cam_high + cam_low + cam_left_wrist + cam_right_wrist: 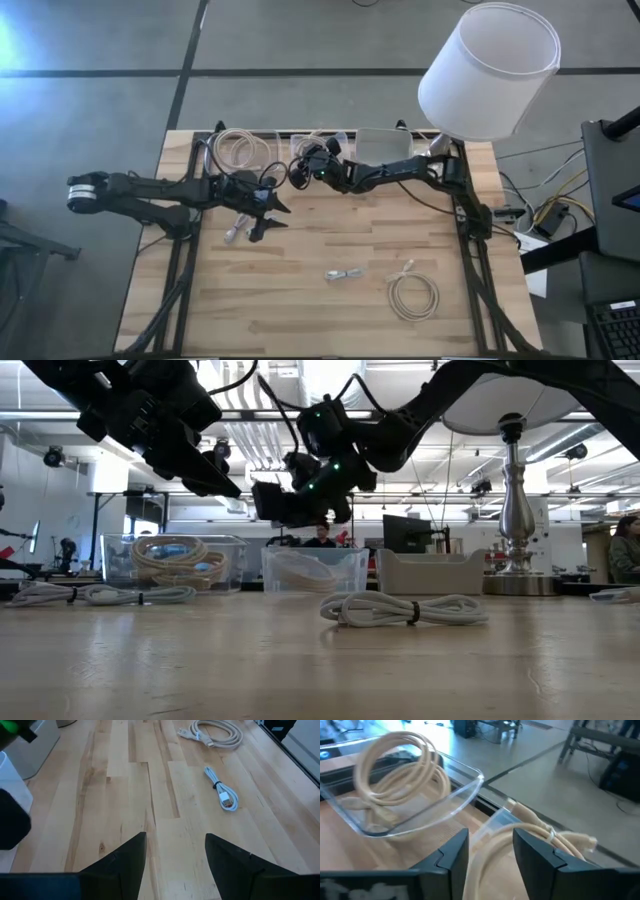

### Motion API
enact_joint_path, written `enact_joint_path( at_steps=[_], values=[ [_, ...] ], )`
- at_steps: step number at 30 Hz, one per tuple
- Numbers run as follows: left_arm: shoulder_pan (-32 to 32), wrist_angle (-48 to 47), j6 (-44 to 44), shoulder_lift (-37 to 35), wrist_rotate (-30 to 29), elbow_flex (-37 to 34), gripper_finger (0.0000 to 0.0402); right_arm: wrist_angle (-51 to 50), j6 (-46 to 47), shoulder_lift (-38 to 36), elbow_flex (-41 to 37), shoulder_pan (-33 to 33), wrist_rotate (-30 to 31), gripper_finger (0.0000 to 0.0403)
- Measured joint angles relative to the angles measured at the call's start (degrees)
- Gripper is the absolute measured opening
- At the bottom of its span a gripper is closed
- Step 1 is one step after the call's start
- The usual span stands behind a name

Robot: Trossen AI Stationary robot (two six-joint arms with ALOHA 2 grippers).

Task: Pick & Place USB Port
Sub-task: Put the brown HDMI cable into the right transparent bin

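Note:
A small white bundled USB cable [345, 274] lies flat on the wooden table, in the left wrist view [222, 792] with its plug end showing, and in the low view [405, 610]. My left gripper [272, 218] hovers open and empty above the table [175, 840], left of that cable and toward the far side. My right gripper [298, 172] is open above the middle clear bin [320, 146] at the far edge. In the right wrist view [490, 837] a beige cable [535, 834] lies in the bin below the fingers.
A loose beige coil [413, 296] lies near the white cable. Another cable [235, 233] rests by my left gripper. A clear bin of beige coils [240, 150] and a grey bin [380, 146] line the far edge. A lamp [490, 70] stands at the far right corner.

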Motion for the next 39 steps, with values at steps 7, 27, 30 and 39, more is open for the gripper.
enact_joint_path(
  at_steps=[7,27,30,39],
  values=[
    [-0.04,-0.01,-0.02,0.00,0.00,0.00,0.0206,-1.08,-5.08,-3.47,0.00,2.77,-1.60,0.0162],
    [-0.02,-0.03,-0.02,0.00,0.00,-0.02,0.0206,-53.54,11.45,-22.16,-0.04,17.78,-1.48,0.0152],
    [-0.02,-0.03,-0.02,0.00,0.00,-0.02,0.0206,-58.86,15.23,-23.74,-0.13,21.24,-1.49,0.0156],
    [0.01,-0.03,-0.02,0.00,0.00,-0.04,0.0206,-70.29,21.47,-24.67,-0.41,29.00,-10.90,0.0183]
  ],
)
